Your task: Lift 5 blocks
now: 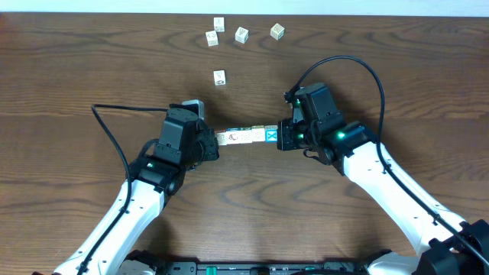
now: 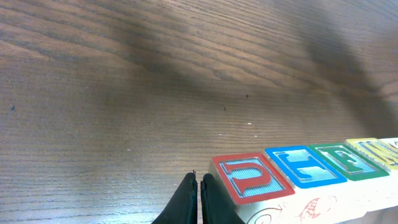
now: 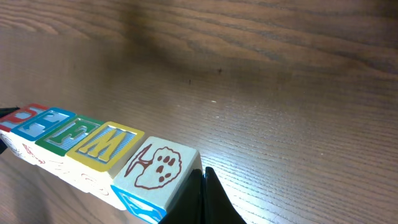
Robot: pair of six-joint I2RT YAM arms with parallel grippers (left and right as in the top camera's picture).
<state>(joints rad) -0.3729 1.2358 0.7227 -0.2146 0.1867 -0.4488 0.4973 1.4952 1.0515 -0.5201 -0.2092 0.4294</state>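
Five blocks (image 1: 246,137) form one row mid-surface (image 1: 76,84), pinched endwise between left end effector (image 1: 215,143) and right end effector (image 1: 281,138), both fully closed, nothing between their fingers. Recommend equal inward pressure and a level, simultaneous rise, lest the row buckle

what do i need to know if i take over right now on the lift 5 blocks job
Left gripper: shut, fingertips at the left end of the row, beside the red-letter block.
Right gripper: shut, against the right end, at the dog-picture block.
Blocks: the row of five blocks sits end to end between the two grippers, mid-table.
Done: the row is lined up and bracketed from both ends.
Left: the row is already off the table. Probably raise both arms together, keeping the inward squeeze even.
The five loose cubes at the far side are not part of this.
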